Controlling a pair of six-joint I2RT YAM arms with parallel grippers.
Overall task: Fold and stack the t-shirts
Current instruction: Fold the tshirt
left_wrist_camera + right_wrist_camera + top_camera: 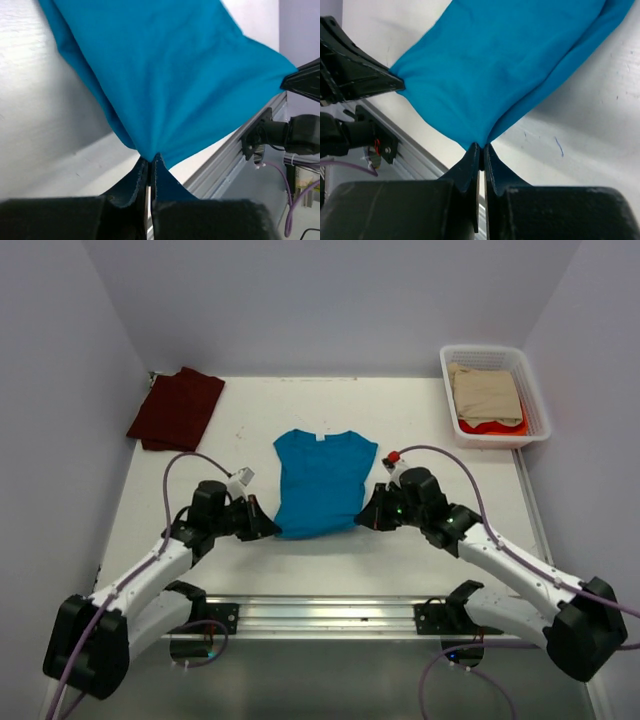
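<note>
Teal shirt [323, 480] lies mid desk [420, 430], long axis near-to-far, collar toward the far edge, its white tag [320, 439] unreadable. Left tool [272, 530] and right tool [362, 519] each clench a hem corner. Maroon shirt [176, 407] sits folded, far-left corner.

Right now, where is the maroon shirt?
In the top view, the maroon shirt lies at the far left corner of the table, well apart from the teal shirt at centre.

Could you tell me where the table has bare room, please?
Bare table lies between the maroon t-shirt and teal t-shirt, and between that and the white basket. Crowded in front: left end effector and right end effector pinch its corners.
</note>
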